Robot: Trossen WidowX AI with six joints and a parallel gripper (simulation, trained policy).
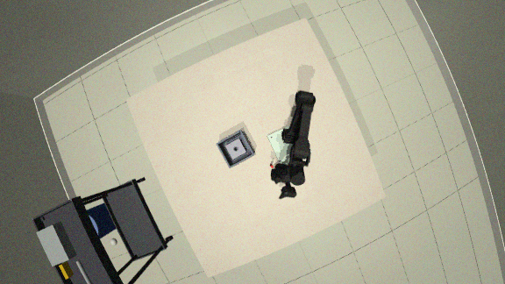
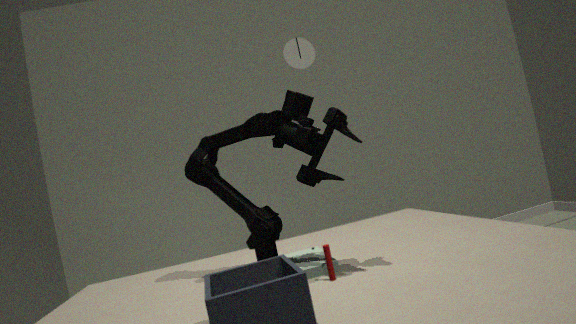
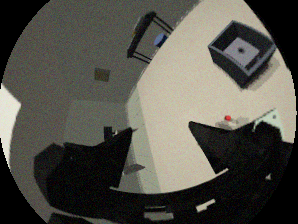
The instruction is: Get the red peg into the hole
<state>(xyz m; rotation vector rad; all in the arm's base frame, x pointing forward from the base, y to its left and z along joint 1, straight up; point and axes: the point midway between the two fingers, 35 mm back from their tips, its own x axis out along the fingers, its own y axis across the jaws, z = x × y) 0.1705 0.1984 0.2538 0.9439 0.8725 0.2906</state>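
The red peg (image 1: 272, 166) (image 2: 329, 262) (image 3: 228, 118) stands upright on the table, beside the pale base plate of the arm. The open dark grey box (image 1: 224, 155) (image 2: 257, 305) (image 3: 225, 65) stands apart from the peg. The light plate (image 1: 238, 144) (image 3: 235, 46) at its bottom shows a dark hole with nothing in it; the exterior view does not show the inside floor. My gripper (image 2: 352, 161) (image 3: 161, 127) is wide open and empty, high above the table and the peg, its fingers pointing sideways and slightly down. From above, the arm hides part of it.
The pale green base plate (image 1: 275, 139) (image 3: 275, 117) lies under the arm, between the box and the arm's links in the overhead view. A dark framed stand (image 1: 131, 219) is off the table's lower left side. The table's edges show in the overhead view.
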